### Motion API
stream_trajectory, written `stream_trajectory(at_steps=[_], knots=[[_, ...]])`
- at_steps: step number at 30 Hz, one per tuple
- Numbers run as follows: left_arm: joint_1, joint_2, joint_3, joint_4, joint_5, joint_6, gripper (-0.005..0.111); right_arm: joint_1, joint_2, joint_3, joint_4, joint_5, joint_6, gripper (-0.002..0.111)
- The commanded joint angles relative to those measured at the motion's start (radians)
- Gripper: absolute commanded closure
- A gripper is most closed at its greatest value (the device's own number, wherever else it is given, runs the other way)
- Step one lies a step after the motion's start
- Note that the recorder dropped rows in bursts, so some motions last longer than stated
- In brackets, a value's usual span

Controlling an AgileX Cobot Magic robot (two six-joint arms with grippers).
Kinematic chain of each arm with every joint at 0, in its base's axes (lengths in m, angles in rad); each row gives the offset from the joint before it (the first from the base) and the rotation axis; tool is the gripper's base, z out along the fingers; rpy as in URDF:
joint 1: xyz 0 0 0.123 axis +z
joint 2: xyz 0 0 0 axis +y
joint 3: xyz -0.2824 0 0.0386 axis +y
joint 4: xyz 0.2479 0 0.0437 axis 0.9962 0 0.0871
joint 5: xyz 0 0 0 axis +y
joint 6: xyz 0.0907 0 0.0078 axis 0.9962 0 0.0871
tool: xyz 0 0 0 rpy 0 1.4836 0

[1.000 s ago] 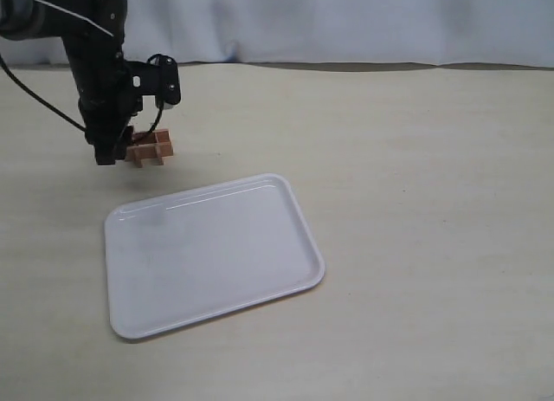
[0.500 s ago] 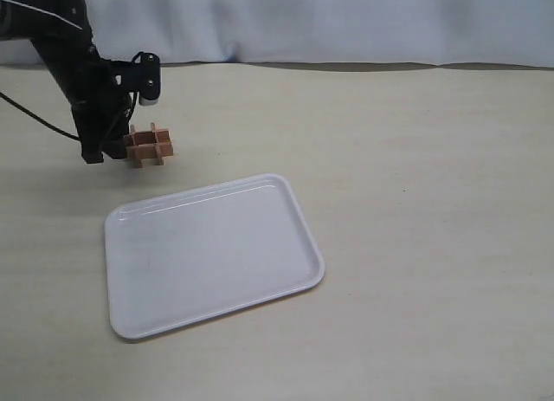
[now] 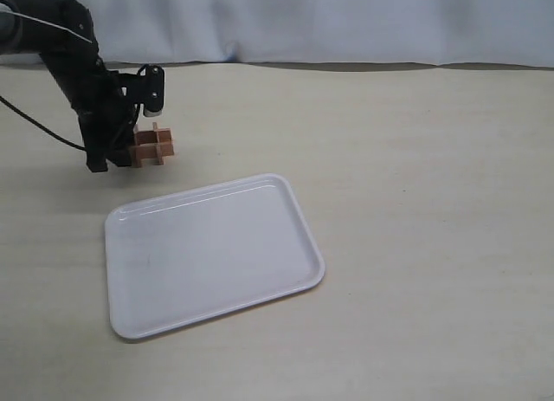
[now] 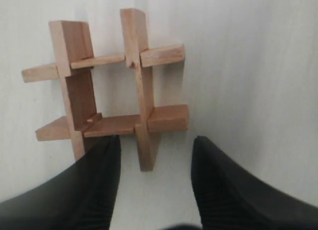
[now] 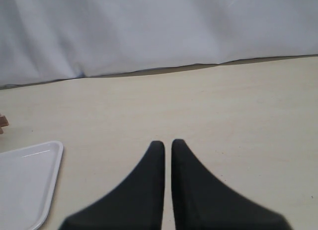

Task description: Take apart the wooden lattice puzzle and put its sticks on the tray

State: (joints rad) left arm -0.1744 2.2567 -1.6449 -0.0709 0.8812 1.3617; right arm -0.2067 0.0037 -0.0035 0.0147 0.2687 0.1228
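Currently L gripper is partly open, with nothing clamped. Its fingers sit either side of one end of the wooden lattice puzzle. The protruding end of one stick lies in the gap betw. them, closer to one finger than the other. That nearer finger overlaps the lattice edge in L wrist view; contact cannot be confirmed.

Puzzle is fully assembled: 4 sticks interlocked crosswise, hash-shaped. It sits on the table, just beyond the far-left corner of the tray in ext. view, apart from the rim. Tray lies flat on table, approx. centre-left in ext. view.

R gripper: jaws nearly together, thin slit only, nothing held. It hangs above the table, well apart from puzzle. One tray corner shows at the edge of R wrist view.
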Motion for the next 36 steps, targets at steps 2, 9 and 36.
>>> stream_trajectory(at_steps=[2,9,36], knots=[[0.001,0.001,-0.003,-0.013,0.0,-0.004,0.063,-0.001,-0.004,0.003,-0.001,-0.008,0.0,0.104],[0.001,0.001,-0.003,-0.019,0.033,-0.006,0.068,-0.001,-0.004,0.003,-0.001,-0.008,0.0,0.104],[-0.001,-0.01,-0.003,-0.018,0.051,-0.006,0.107,-0.001,-0.004,0.003,-0.001,-0.008,0.0,0.104]])
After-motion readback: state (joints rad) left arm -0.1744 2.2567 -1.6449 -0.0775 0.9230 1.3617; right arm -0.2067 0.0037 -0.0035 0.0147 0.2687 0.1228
